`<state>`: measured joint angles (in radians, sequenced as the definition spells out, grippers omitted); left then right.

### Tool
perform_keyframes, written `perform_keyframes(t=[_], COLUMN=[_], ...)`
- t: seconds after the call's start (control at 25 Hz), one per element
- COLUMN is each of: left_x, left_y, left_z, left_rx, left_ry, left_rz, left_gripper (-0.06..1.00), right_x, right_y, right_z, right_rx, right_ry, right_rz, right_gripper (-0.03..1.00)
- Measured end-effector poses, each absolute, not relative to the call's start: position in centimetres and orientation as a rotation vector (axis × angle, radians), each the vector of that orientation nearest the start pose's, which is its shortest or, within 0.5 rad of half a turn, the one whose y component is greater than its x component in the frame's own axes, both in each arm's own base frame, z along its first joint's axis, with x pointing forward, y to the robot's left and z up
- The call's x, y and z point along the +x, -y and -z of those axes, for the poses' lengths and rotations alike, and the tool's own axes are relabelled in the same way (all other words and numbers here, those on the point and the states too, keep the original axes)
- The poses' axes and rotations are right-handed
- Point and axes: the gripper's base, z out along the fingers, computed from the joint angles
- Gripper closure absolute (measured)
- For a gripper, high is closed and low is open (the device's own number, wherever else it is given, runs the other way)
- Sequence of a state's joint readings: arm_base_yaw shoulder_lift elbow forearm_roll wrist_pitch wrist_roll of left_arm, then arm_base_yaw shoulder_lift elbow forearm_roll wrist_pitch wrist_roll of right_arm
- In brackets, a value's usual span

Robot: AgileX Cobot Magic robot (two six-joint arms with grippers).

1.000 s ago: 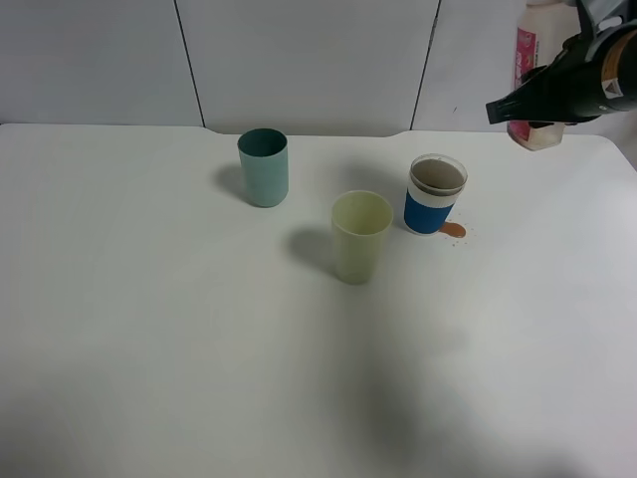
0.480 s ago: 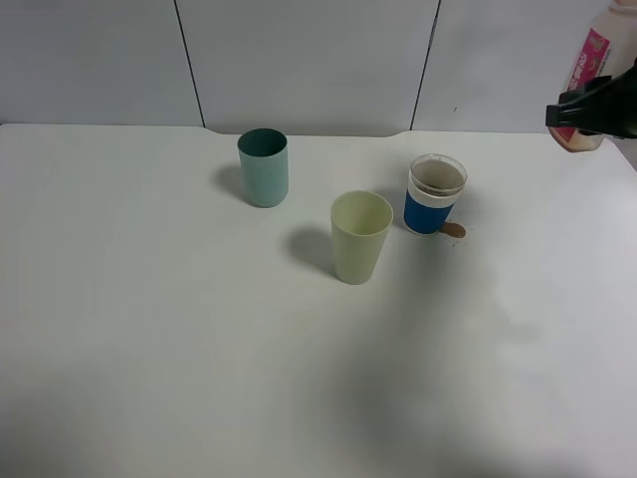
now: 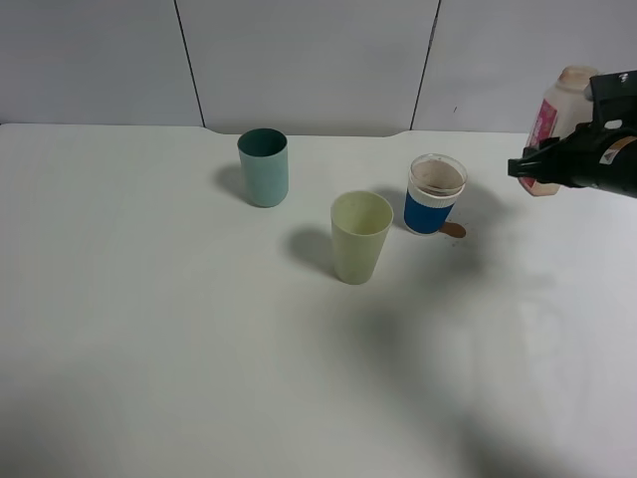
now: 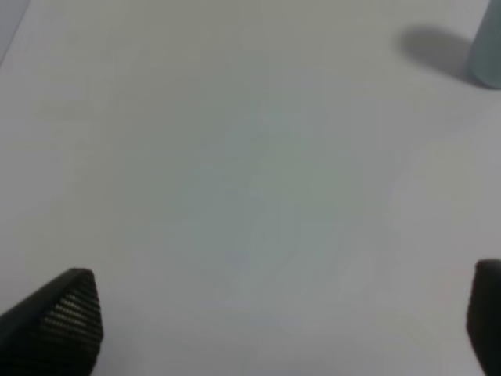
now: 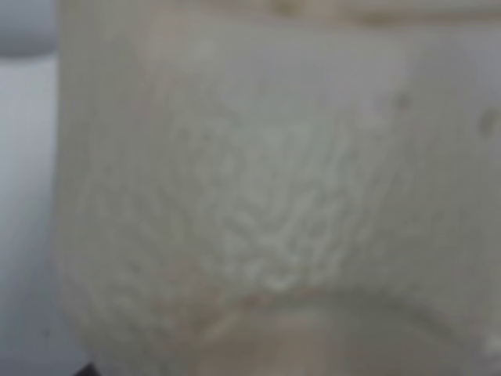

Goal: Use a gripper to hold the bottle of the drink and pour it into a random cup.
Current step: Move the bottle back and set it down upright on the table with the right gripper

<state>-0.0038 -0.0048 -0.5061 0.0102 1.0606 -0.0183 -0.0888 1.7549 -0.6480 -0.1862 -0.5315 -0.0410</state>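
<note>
My right gripper (image 3: 538,165) is shut on the bottle of the drink (image 3: 553,118), a translucent bottle with a pink-red label. It holds the bottle nearly upright at the right side of the table, to the right of the cup. In the right wrist view the bottle's wall (image 5: 266,196) fills the picture. The cup (image 3: 435,194), white with a blue band, stands upright with brown drink inside. My left gripper (image 4: 282,317) is open and empty over bare table; it does not show in the exterior view.
A teal tumbler (image 3: 263,167) stands at the back left of the cup and also shows in the left wrist view (image 4: 487,47). A pale yellow-green tumbler (image 3: 359,237) stands in front of it. A small brown spill (image 3: 453,230) lies beside the cup's base.
My right gripper with the bottle first swung right toward the upper corner, then came down and a little left. The cups have not moved.
</note>
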Motion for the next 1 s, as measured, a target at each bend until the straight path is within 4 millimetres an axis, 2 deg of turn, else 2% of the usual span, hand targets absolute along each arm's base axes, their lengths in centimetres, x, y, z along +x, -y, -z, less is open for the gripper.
perform_keyframes(t=[0.28,0.52,1.0], left_x=[-0.6,-0.6,-0.6], left_y=[-0.1,-0.1,-0.1], left_z=[-27.9,-27.9,-27.9], left_rx=[-0.015,-0.015,-0.015], left_ry=[-2.033,-2.033,-2.033], left_rz=[0.002,0.002,0.002], left_gripper=[0.02,0.02,0.02], right_x=[32.6,32.8,33.0], right_y=[1.5,1.5,1.4], right_z=[-10.8,-9.1,-9.1], right_rx=[-0.182,-0.254,-0.280], right_ry=[-2.073,-2.053,-2.005], right_rz=[0.074,0.111,0.129], right_gripper=[0.61,0.61,0.61])
